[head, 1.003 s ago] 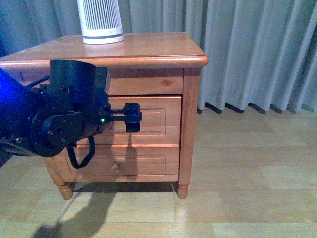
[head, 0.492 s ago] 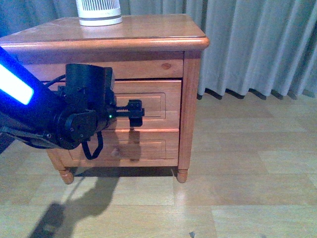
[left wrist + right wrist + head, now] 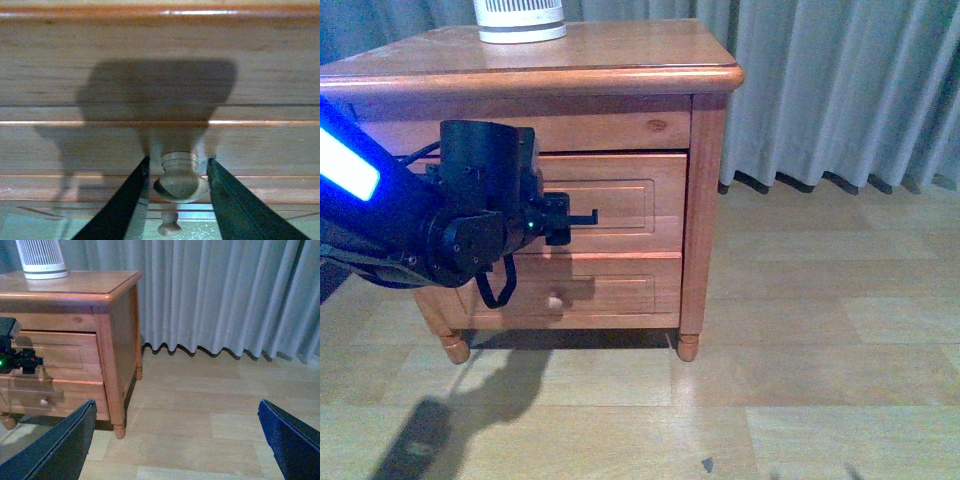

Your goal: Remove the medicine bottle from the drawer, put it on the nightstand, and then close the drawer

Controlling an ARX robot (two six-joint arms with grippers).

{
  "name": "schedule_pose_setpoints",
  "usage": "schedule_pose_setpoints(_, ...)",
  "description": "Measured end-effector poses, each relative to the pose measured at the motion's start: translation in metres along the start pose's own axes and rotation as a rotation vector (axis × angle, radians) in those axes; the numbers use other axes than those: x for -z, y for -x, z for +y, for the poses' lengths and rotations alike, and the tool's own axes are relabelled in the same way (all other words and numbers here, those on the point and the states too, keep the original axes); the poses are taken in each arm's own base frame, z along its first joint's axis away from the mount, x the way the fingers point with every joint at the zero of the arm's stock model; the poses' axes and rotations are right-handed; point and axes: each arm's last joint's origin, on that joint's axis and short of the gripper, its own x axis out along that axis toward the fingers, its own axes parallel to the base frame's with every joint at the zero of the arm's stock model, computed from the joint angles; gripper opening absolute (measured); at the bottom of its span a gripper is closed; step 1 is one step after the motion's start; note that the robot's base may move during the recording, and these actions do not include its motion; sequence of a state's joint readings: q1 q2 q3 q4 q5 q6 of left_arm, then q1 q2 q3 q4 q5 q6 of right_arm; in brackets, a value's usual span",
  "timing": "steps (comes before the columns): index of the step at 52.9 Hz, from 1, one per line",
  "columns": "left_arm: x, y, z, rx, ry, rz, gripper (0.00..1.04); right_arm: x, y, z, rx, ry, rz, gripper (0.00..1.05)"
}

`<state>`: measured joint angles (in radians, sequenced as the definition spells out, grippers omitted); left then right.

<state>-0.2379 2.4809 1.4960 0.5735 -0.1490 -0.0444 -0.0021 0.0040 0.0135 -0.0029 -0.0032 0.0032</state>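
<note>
The honey-brown nightstand [image 3: 620, 50] stands ahead with its upper drawer [image 3: 640, 200] pushed in. My left gripper [image 3: 582, 215] is open at that drawer's front. In the left wrist view its two dark fingers [image 3: 125, 205] stand on either side of the drawer's round knob [image 3: 180, 181], with a gap on each side. The medicine bottle is hidden. My right gripper [image 3: 177, 405] hangs open over bare floor, well away from the nightstand [image 3: 75, 285], with nothing between its fingers.
A white slatted appliance [image 3: 520, 18] stands at the back of the nightstand top. The shorter lower drawer has its own knob [image 3: 555, 300]. Grey curtains [image 3: 840, 90] hang behind and to the right. Pale wood floor [image 3: 800, 380] spreads in front.
My left gripper has moved in toward the upper drawer's front, with its fingers now either side of the knob. The nightstand sits higher in the front view than before.
</note>
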Motion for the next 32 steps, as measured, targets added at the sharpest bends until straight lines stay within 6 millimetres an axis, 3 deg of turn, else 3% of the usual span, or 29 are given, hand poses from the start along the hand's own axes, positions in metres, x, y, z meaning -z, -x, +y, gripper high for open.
schedule_pose_setpoints(4, 0.003, 0.001, 0.001, -0.001, -0.002, -0.004, 0.27, 0.000, 0.000, 0.000, 0.000, 0.000, 0.000, 0.98)
schedule_pose_setpoints(15, 0.015, 0.020, 0.004, -0.004, 0.005, -0.012, 0.25, 0.000, 0.000, 0.000, 0.000, 0.000, 0.000, 0.98)
schedule_pose_setpoints(21, 0.029, 0.042, 0.006, -0.003, 0.017, -0.006, 0.25, 0.000, 0.000, 0.000, 0.000, 0.000, 0.000, 0.98)
schedule_pose_setpoints(32, 0.068, 0.108, 0.007, 0.000, 0.048, 0.021, 0.25, 0.000, 0.000, 0.000, 0.000, 0.000, 0.000, 0.98)
